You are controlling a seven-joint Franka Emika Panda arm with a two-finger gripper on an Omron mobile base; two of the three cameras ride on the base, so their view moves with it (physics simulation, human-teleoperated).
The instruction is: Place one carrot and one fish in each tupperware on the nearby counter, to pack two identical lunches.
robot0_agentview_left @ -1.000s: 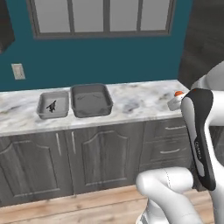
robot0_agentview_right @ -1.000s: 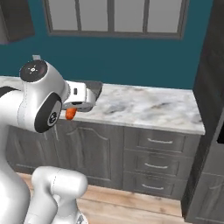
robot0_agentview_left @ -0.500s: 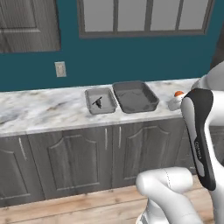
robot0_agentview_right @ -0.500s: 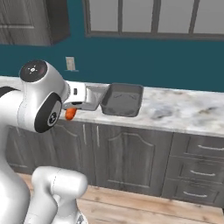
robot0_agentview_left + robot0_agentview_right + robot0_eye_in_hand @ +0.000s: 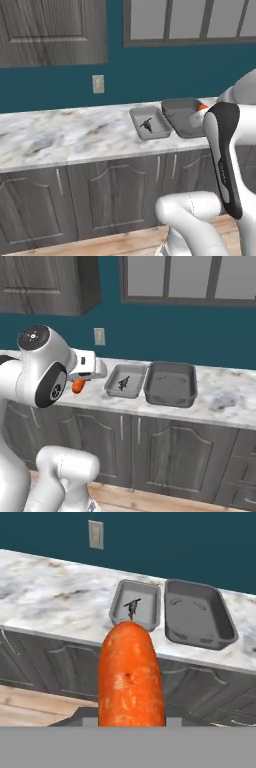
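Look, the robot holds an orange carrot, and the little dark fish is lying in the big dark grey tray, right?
Not quite. The little dark fish lies in the small, lighter grey tray, as the hand view shows. The big dark grey tray beside it has no food in it. The orange carrot part is right: the pincer carries it.

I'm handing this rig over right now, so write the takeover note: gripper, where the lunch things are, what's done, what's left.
Gripper: shut on the orange carrot, carried in front of the white-and-grey marbled counter, short of both trays.
Small lighter grey tupperware: holds one small dark fish, no carrot.
Larger darker grey tupperware: sits beside the small one on the counter, nothing seen inside.
Done: one fish packed.
Left: drop this carrot into a tray, probably the small one with the fish, then pack a second carrot and fish in the larger one. No other carrot or fish seen here.
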